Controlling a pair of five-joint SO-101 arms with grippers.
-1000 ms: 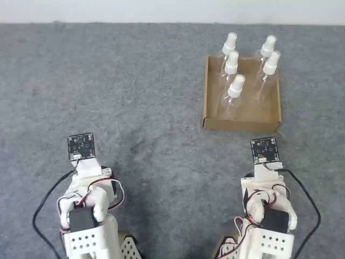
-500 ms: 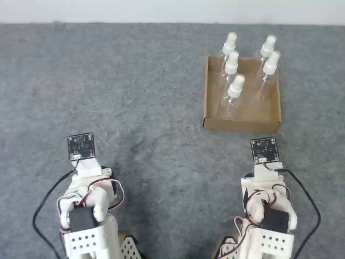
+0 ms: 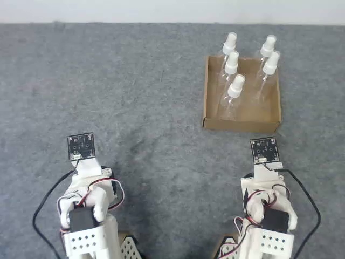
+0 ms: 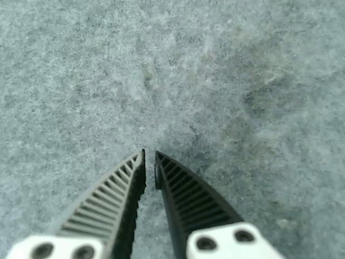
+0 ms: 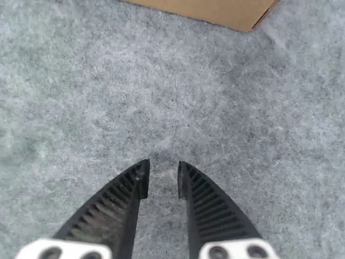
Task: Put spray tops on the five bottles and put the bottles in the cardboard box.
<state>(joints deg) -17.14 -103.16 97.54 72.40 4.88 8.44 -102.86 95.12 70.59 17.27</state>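
Several clear bottles (image 3: 235,94) with white spray tops (image 3: 232,62) stand inside the open cardboard box (image 3: 241,125) at the far right of the grey carpet. Both arms are folded back at the near edge, the left arm (image 3: 86,199) far from the box and the right arm (image 3: 267,199) just in front of it. My left gripper (image 4: 150,156) is shut over bare carpet, holding nothing. My right gripper (image 5: 163,166) has its fingers nearly together with a narrow gap, also holding nothing. An edge of the box (image 5: 215,11) lies ahead of it.
Grey carpet (image 3: 118,86) covers the whole table, with a wide bare stretch left of the box. A pale wall strip (image 3: 161,11) runs along the far edge.
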